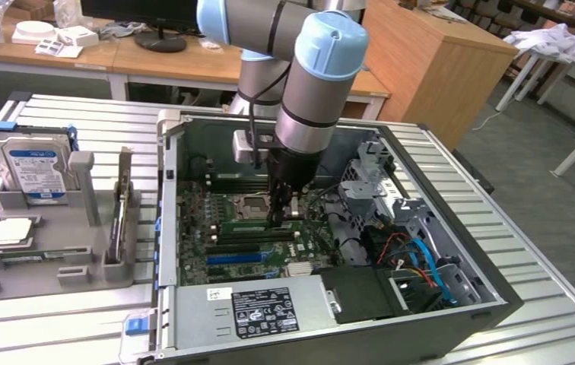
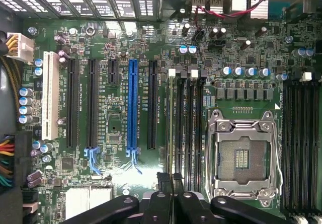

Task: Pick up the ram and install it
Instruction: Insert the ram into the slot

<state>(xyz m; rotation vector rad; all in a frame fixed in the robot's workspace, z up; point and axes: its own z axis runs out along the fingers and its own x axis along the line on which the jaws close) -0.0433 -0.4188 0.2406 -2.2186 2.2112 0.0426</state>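
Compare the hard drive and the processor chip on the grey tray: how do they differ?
Pose: the hard drive stands upright in its holder, while the processor chip lies flat.
Size: the hard drive is clearly larger than the processor chip.
Look: the hard drive bears a blue-and-white label, while the processor chip is a plain silver square.
Both sit on the grey tray, outside the computer case, to the exterior view's left of it.

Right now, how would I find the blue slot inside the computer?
Look into the open computer case, at the green motherboard on its floor. In the row of long slots lying side by side, the blue slot sits between black slots. It is the only blue one.
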